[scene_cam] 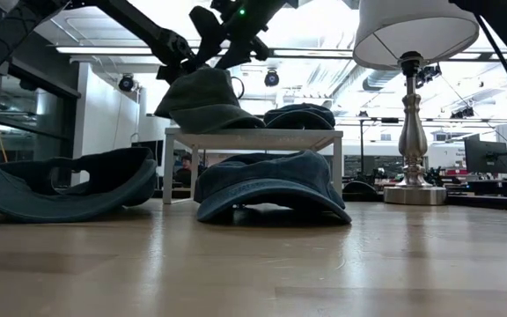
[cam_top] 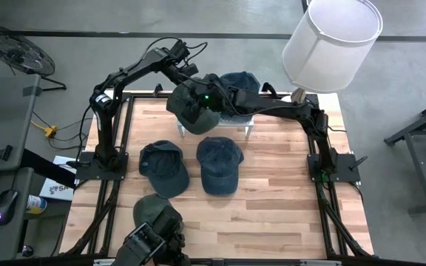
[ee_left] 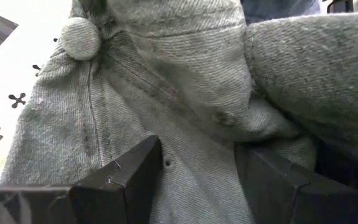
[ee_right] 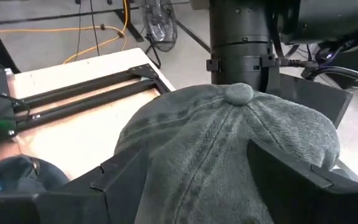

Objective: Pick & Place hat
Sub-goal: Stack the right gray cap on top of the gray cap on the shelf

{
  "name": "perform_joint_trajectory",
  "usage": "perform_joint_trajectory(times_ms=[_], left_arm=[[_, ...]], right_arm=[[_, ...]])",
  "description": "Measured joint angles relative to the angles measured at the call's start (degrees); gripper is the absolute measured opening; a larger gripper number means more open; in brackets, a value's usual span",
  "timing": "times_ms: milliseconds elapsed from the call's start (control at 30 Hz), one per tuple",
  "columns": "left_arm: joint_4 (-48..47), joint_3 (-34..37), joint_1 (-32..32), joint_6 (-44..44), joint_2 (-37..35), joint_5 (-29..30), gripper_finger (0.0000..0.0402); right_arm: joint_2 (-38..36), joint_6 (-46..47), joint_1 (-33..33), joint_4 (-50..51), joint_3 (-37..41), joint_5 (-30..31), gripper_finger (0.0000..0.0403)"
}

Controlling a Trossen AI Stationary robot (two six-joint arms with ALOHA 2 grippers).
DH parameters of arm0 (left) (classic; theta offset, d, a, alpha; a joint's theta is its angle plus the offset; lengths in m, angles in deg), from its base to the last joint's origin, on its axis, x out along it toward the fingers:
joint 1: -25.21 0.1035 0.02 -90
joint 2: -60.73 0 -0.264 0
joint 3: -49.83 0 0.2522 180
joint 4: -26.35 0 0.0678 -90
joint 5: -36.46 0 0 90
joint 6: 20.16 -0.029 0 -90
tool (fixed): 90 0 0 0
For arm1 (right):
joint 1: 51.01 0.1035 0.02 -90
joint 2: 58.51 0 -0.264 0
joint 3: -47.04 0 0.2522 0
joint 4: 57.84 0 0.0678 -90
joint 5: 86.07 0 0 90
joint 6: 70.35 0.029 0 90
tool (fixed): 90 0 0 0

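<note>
A grey-green hat (cam_top: 189, 109) sits on the left end of a small white stand (scene_cam: 253, 138) at the table's far middle. A blue hat (cam_top: 239, 81) lies beside it on the stand. My left gripper (ee_left: 197, 180) reaches in from the far left and is part open at the grey-green hat (ee_left: 166, 93). My right gripper (ee_right: 191, 180) comes from the right. It is open, one finger on each side of that hat's crown (ee_right: 229, 143), near the top button (ee_right: 238, 93). My left gripper has its two fingers apart at the crown's cloth (ee_left: 194, 155), a little below the top button (ee_left: 79, 37). It comes slanting down from the far left. The hat's underside (scene_cam: 205, 123) rests on the stand's top. My right gripper straddles the crown; whether it touches the hat I cannot tell.
Two blue hats (cam_top: 163, 166) (cam_top: 220, 164) lie on the table's middle, in front of the stand. A green hat (cam_top: 154, 210) lies near the front left edge. A lamp (cam_top: 331, 44) stands at the far right corner. Bare wood shows at the front right.
</note>
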Motion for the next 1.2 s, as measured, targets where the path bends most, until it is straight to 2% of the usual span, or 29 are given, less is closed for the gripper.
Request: perform_joint_trajectory(times_ms=[167,300,533,700,800,933,1067,1200], left_arm=[[-0.02,0.00,0.00,-0.35,0.00,0.26,0.0206],[0.00,0.00,0.00,-0.41,0.00,0.24,0.0206],[-0.02,0.00,0.00,-0.53,0.00,0.87,0.0206],[-0.02,0.00,-0.04,-0.53,0.00,1.03,0.0206],[-0.02,0.00,-0.04,-0.53,0.00,1.13,0.0206],[0.00,-0.02,-0.04,-0.53,0.00,1.17,0.0206],[-0.02,-0.02,-0.04,-0.57,-0.02,1.30,0.0206],[-0.02,-0.02,-0.04,-0.70,-0.02,1.48,0.0206]], right_arm=[[0.00,0.07,-0.02,2.54,0.00,0.54,0.0261],[0.00,0.13,-0.02,3.23,0.04,1.84,0.0228],[0.00,-0.92,-0.08,3.44,0.11,3.23,0.0126],[0.00,-1.85,-0.09,3.64,0.13,2.22,0.0048],[-0.06,-3.00,-0.11,3.68,0.15,-0.40,0.0009],[-1.06,-6.76,0.08,3.56,0.24,-1.65,0.0027],[-2.93,-14.67,0.10,3.62,0.17,-1.94,0.0071],[-3.56,-18.32,-0.37,3.60,0.17,-4.30,0.0128]])
